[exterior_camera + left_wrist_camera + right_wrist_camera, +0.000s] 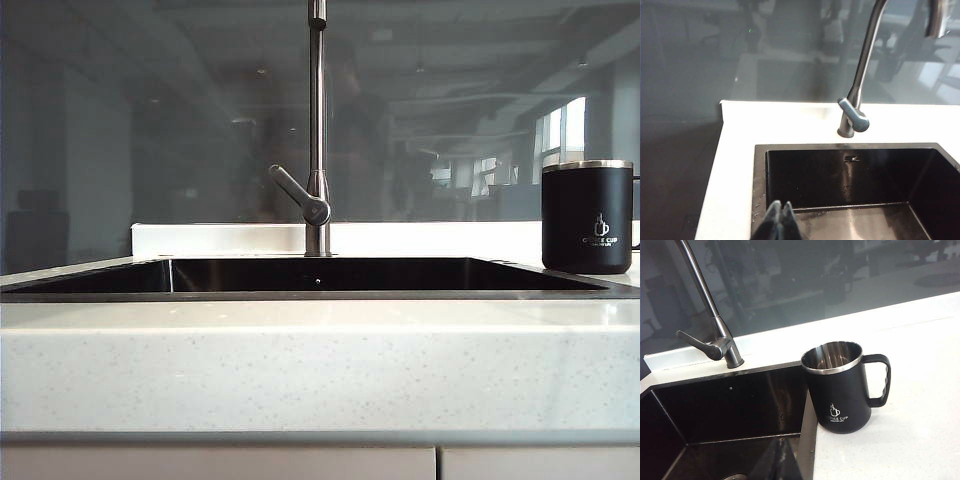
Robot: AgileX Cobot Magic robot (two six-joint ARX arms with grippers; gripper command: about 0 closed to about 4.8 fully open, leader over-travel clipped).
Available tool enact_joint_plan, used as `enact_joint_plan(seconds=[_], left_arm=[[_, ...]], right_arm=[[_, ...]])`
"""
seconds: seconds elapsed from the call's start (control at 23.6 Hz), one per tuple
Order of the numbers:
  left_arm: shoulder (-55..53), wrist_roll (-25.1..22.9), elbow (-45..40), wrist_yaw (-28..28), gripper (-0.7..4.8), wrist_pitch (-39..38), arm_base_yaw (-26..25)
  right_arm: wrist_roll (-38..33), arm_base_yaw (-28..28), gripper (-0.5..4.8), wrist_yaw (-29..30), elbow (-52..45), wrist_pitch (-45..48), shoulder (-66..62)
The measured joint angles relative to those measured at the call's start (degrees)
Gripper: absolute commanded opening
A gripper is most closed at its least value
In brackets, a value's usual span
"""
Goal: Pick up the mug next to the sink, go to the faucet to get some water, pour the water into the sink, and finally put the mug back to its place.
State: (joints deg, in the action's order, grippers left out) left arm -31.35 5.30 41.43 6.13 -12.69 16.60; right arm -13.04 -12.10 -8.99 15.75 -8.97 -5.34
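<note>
White speckled stone makes up the surface (320, 370), with dark shiny glass (150, 120) behind it that mirrors a dim room; the left gripper (779, 220) hangs over the near edge of the sink (760, 190), its dark fingers (774, 216) pressed together with nothing between them; below them lies the sink's dark floor, and small drops dot the near rim; past the far wall of the sink stands the faucet (860, 75) on the white ledge, its lever (854, 114) sticking out low on the stem; nothing stands between these fingers and the faucet.

Over by the other arm, the right gripper (781, 460) hangs low over the sink's corner (807, 440); its fingers show only as a dark tip at the picture's edge, shut tight and holding nothing; just beside them, on the white surface next to the sink rim, stands the mug (842, 390), upright, black with a silver rim, a small white cup logo on its side and its handle turned away from the sink; it looks empty inside; farther off stands the faucet (715, 325) behind the sink.

From the front camera no arm shows; the mug (587, 216) stands at the right end, well apart from the faucet (316, 130) in the middle; no water runs.
</note>
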Motion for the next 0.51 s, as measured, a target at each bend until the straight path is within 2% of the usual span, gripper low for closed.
enact_joint_plan(seconds=[0.21,0.51], left_arm=[[2.9,-0.2,0.0,2.8,-0.05,-2.1,0.0],[4.6,0.6,0.0,13.5,-0.05,-5.3,0.0]], right_arm=[[0.0,0.0,-0.06,0.0,0.0,0.0,0.0],[0.0,0.0,-0.06,0.0,0.0,0.0,0.0]])
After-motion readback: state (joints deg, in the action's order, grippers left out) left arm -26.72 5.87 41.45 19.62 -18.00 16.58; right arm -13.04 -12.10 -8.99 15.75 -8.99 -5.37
